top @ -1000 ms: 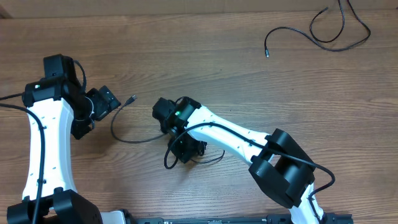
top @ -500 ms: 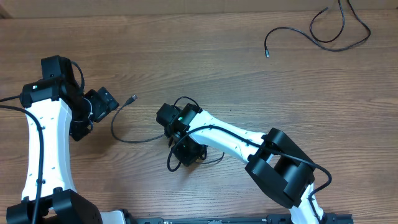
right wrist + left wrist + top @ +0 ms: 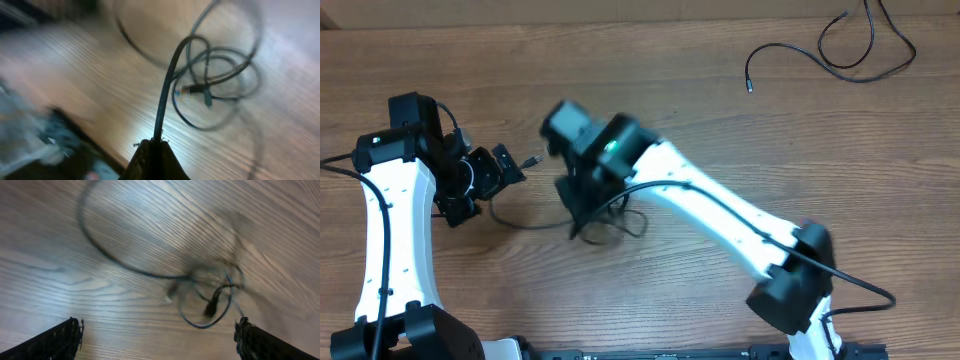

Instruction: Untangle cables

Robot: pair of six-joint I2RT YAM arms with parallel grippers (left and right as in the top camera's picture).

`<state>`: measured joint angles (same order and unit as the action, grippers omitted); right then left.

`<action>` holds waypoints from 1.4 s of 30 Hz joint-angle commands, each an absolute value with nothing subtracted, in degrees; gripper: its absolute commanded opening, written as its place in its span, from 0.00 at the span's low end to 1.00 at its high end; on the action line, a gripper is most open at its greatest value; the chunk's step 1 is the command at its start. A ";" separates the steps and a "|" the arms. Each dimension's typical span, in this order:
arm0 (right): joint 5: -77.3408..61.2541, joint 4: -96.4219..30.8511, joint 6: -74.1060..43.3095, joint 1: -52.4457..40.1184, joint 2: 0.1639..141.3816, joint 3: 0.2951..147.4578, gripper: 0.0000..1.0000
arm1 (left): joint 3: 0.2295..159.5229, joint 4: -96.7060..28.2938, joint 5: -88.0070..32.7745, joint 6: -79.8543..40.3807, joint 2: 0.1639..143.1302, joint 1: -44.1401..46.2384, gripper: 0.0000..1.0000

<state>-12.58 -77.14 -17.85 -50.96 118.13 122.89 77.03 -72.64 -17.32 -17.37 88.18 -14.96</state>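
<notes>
Two white arms are working over a wooden table (image 3: 720, 120), where black cables are lying in two places. The right arm (image 3: 720, 210) is reaching in from the near right corner towards the middle, its head blurred. The left arm (image 3: 390, 220) is standing along the left edge.

The right gripper (image 3: 152, 146) is pinching shut on one strand of the knot of cables (image 3: 610, 225), which is lying left of centre beneath it. The left gripper (image 3: 517, 165) is gaping wide and holding nothing, just beside a plug tip (image 3: 532, 159) on the strand curving out from the knot. A separate cable (image 3: 840, 60) is lying loosely looped in the far right corner, well apart.

The likely trouble is that a pull on the single pinched strand could draw the loops tighter instead of freeing them, or drag the whole knot along, since nothing is pinning its other side. The thin strand could also slip from the narrow fingertips.

Only the right wrist view is showing the grip itself, with the strand arching up into the closed tips. The overhead view is hiding that under the blurred arm. The left wrist view is showing a plug lying inside the loops, with the left gripper's fingers at either lower corner of the frame. The overhead alone is taking in the separate cable.
</notes>
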 commanded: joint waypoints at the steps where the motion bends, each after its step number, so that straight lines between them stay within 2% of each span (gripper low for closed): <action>1: -16.73 -78.91 -20.36 -47.29 111.15 134.85 0.04 | 76.97 -73.03 -24.40 -9.30 88.18 -13.61 1.00; 3: -19.79 -79.88 -20.38 -44.86 108.84 141.38 0.04 | 76.97 -73.03 -29.47 -5.10 88.18 -12.29 1.00; 8: -24.29 -79.85 -20.43 -41.41 105.41 146.58 0.04 | 76.97 -72.23 -37.06 -0.23 88.18 -9.34 1.00; 17: -31.42 -78.94 -21.32 -40.10 104.14 147.09 0.04 | 76.97 -67.20 -40.07 -3.16 88.18 -5.06 1.00; 22: -31.70 -76.58 -24.29 -40.07 104.14 147.09 0.04 | 76.97 -66.48 -45.06 0.32 88.18 -3.18 1.00; 33: -42.09 -74.81 -25.36 -40.07 104.14 147.09 0.04 | 76.97 -63.72 -43.77 -2.55 88.18 -1.48 1.00; 36: -42.02 -74.91 -25.30 -39.94 104.14 147.09 0.04 | 76.97 -63.26 -39.57 -6.37 88.18 -1.48 1.00; 39: -38.81 -75.88 -25.30 -39.18 104.14 147.09 0.04 | 76.97 -64.10 -32.42 -10.70 88.18 -1.48 1.00; 42: -29.26 -78.39 -25.32 -37.89 104.14 147.09 0.04 | 76.97 -65.10 -25.91 -14.28 88.18 -1.48 1.00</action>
<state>-37.36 -77.30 -25.17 -39.40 104.16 146.61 76.95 -64.71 -34.72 -8.71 88.18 -1.48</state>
